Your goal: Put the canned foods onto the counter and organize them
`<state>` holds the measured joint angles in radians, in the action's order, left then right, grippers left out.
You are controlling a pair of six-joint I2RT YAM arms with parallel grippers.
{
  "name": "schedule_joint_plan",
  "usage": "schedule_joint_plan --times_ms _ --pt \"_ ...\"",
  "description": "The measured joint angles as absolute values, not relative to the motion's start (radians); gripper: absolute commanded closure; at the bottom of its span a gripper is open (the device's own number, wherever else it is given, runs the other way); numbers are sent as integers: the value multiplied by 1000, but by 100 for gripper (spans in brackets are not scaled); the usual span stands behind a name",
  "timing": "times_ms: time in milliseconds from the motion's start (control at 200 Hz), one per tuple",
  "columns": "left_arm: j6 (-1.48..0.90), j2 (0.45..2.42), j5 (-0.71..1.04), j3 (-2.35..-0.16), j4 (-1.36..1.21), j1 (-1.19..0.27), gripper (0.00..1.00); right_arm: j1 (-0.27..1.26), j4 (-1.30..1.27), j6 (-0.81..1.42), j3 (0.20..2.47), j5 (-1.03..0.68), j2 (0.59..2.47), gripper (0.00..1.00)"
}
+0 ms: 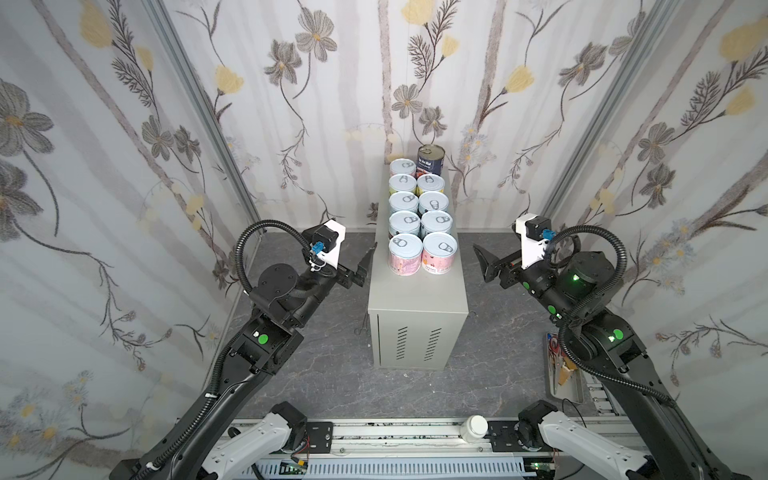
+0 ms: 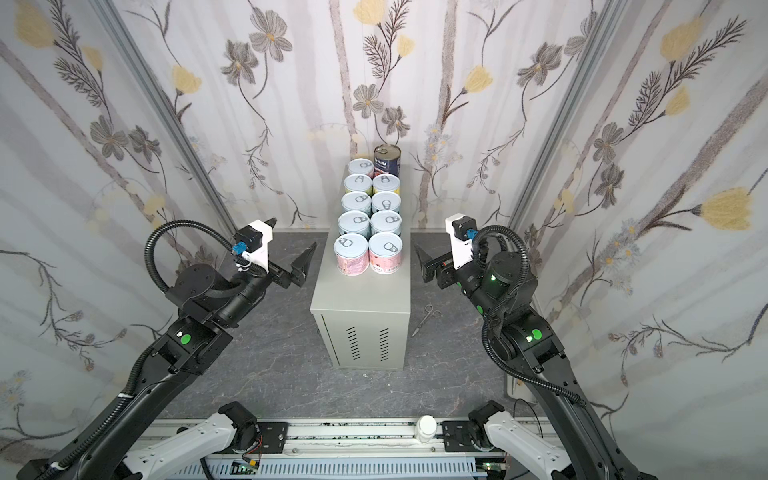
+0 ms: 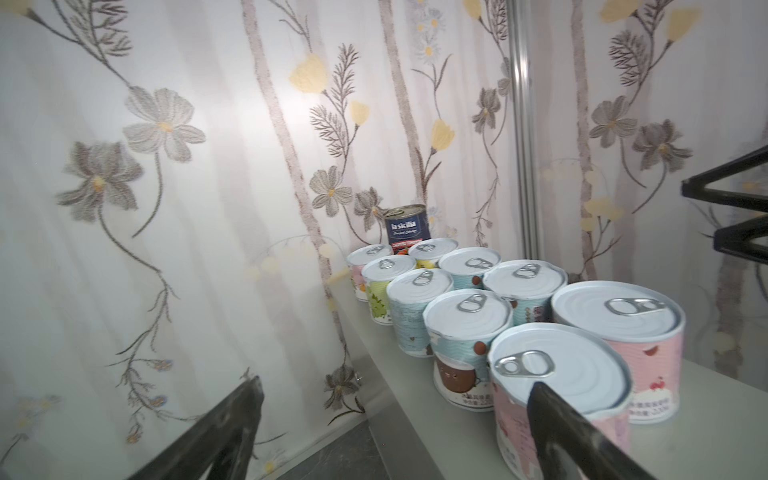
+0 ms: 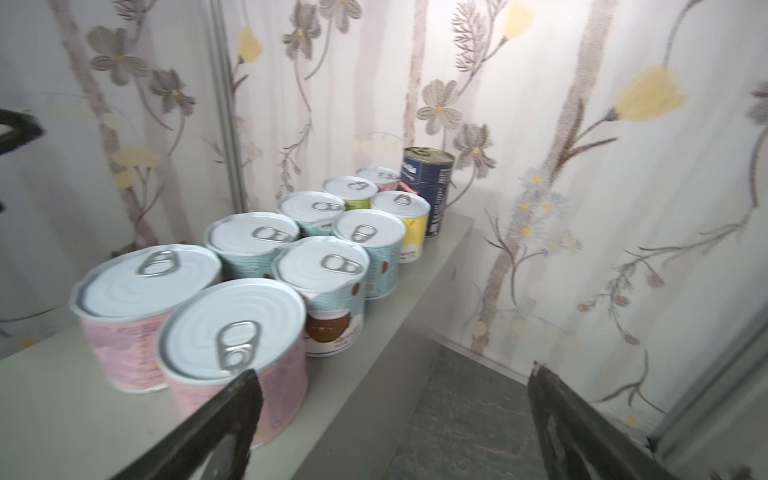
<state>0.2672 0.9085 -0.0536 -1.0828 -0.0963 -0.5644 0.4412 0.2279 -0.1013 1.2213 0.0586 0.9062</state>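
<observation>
The canned foods stand in two tidy columns on all but the front part of the counter. Two pink cans are at the front, blue and yellow-green ones sit behind them, and the tall dark-blue tomato can stands at the back right. My left gripper hangs open just left of the front pink can, touching nothing. On the other side my right gripper is open and empty beside the other front pink can.
A white plastic bottle stands on the front rail. Scissors lie on the dark marbled floor right of the counter. A metal tray of tools sits at the right under my right arm. Flowered walls close in on three sides.
</observation>
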Motion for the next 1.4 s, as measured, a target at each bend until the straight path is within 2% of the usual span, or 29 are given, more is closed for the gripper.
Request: schedule_joint_plan --times_ms 275,550,939,1399 --pt "115 885 -132 -857 -218 -300 0 204 147 6 1020 155 892 0" --pt "0 816 -311 -486 -469 -197 0 49 -33 141 751 152 878 0" --pt "-27 1061 -396 -142 -893 -139 0 27 -366 147 410 162 894 0" --pt "-58 1370 -336 -107 -1282 -79 0 19 -708 141 170 209 956 0"
